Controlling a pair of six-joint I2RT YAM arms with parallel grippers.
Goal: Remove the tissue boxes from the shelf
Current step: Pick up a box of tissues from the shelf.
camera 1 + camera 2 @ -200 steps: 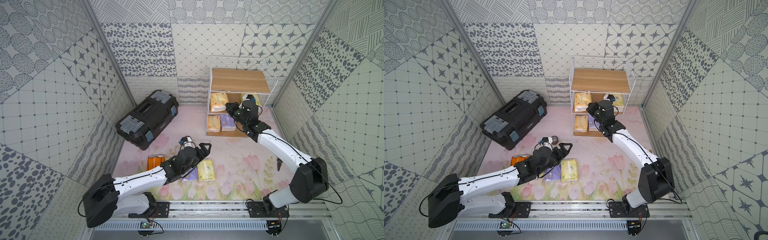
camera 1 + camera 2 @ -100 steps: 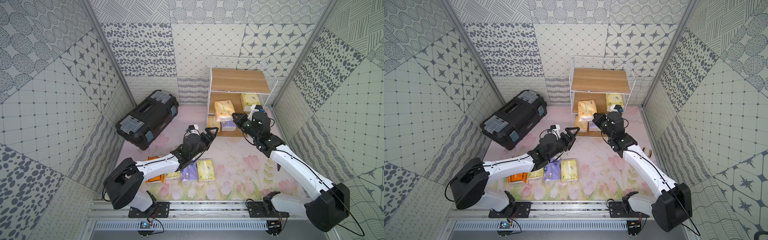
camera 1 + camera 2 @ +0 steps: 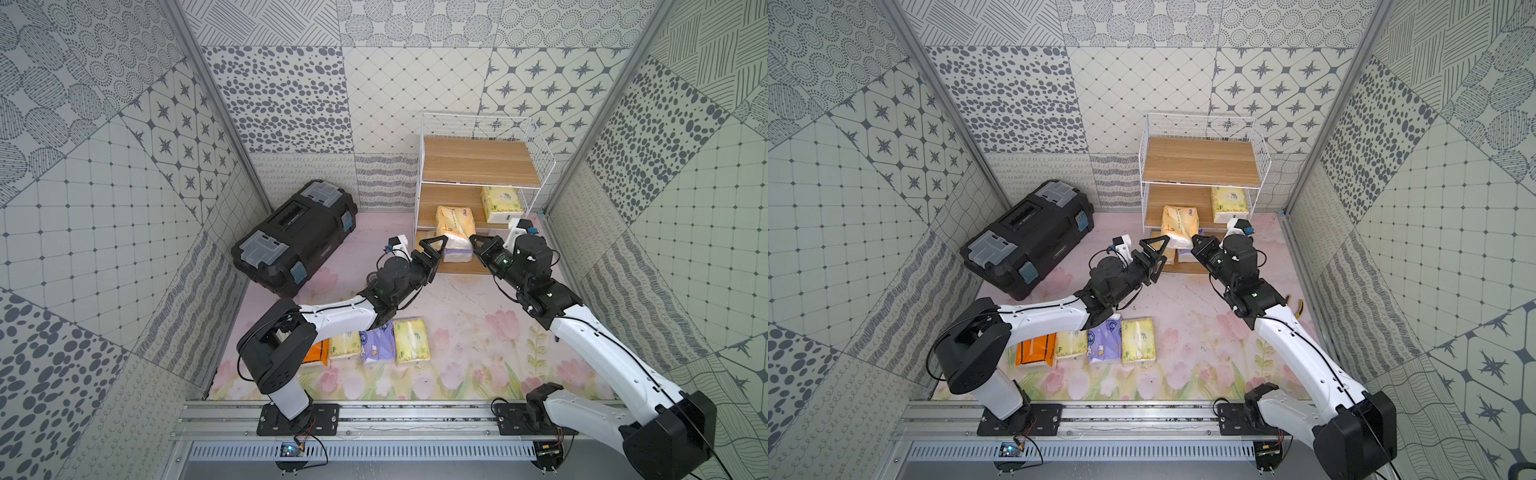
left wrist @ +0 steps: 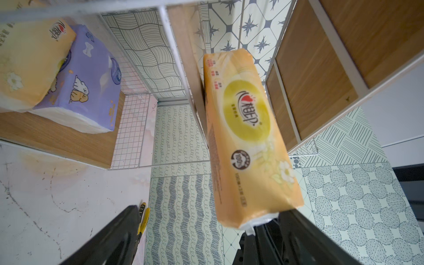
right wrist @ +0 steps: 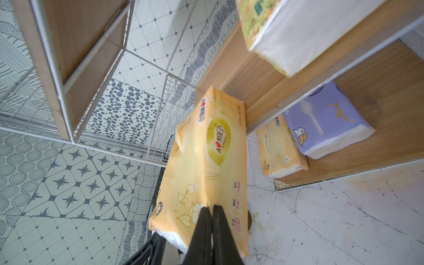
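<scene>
The shelf [image 3: 482,162] [image 3: 1200,160] stands at the back right. My right gripper [image 3: 473,241] [image 3: 1196,243] [image 5: 210,207] is shut on a yellow-orange tissue box [image 3: 455,220] [image 3: 1179,224] [image 5: 211,149] [image 4: 247,137], held in the air in front of the shelf. My left gripper [image 3: 434,249] [image 3: 1156,249] [image 4: 211,210] is open, its jaws wide around that box's white lower end, one finger close to it. A pale yellow-green box [image 3: 500,203] [image 3: 1229,203] lies on the middle board. A purple box [image 4: 89,85] [image 5: 325,121] and a yellow-orange one [image 5: 280,146] [image 4: 29,68] lie on the bottom board.
Several tissue boxes lie in a row on the floor near the left arm: orange [image 3: 1036,351], pale yellow-green [image 3: 1071,345], purple [image 3: 1102,343], pale yellow-green [image 3: 1138,340]. A black toolbox [image 3: 295,237] sits at the back left. Yellow-handled pliers [image 3: 1298,307] lie by the right wall.
The right gripper has drawn the yellow-orange box off the middle board and out in front of the shelf. The left arm has swung from the floor row up to the box, staying open.
</scene>
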